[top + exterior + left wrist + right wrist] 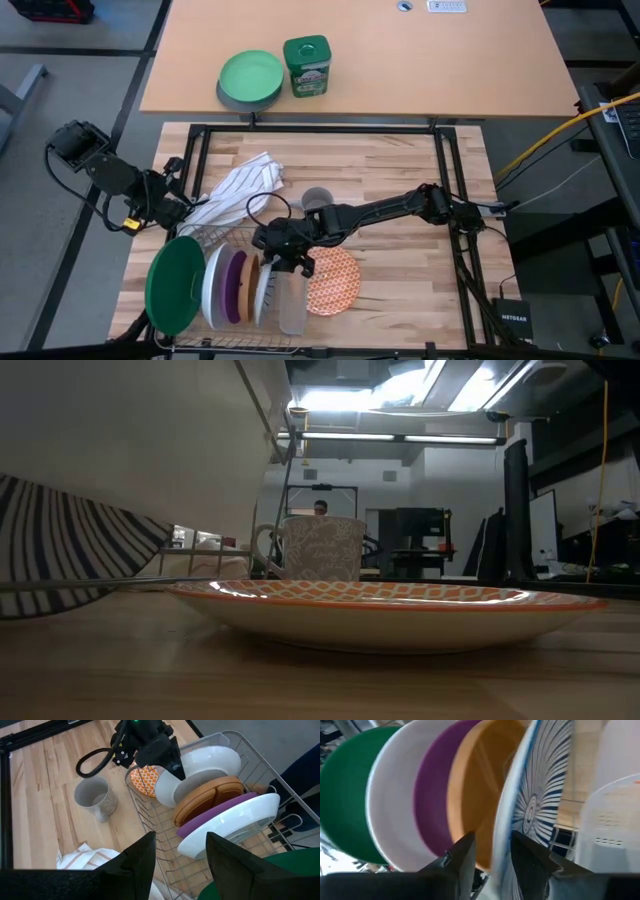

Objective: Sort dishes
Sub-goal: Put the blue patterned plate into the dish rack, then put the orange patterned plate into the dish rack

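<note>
High view showed the left gripper (178,208) at the table's left edge, beside a striped dish towel (240,185) — its jaws stood partly open and held nothing. Just below it a wire dish rack (225,238) carried plates standing on edge, in order: the large dark green plate (172,283), the white plate (212,287), the purple plate (233,285), the brown plate (249,284) and the blue-and-white striped plate (262,290). A clear plastic cutlery holder (291,300) sat at the rack's right end. The right gripper (277,264) hung over that end of the rack; in the right wrist view its fingers (462,855) straddled the rim of the striped plate with a gap either side — partly open, whether they touched it I could not tell. The orange patterned plate (331,281) lay flat on the table just right of the rack. A small grey mug (316,199) stood upright behind it, near the right arm.
</note>
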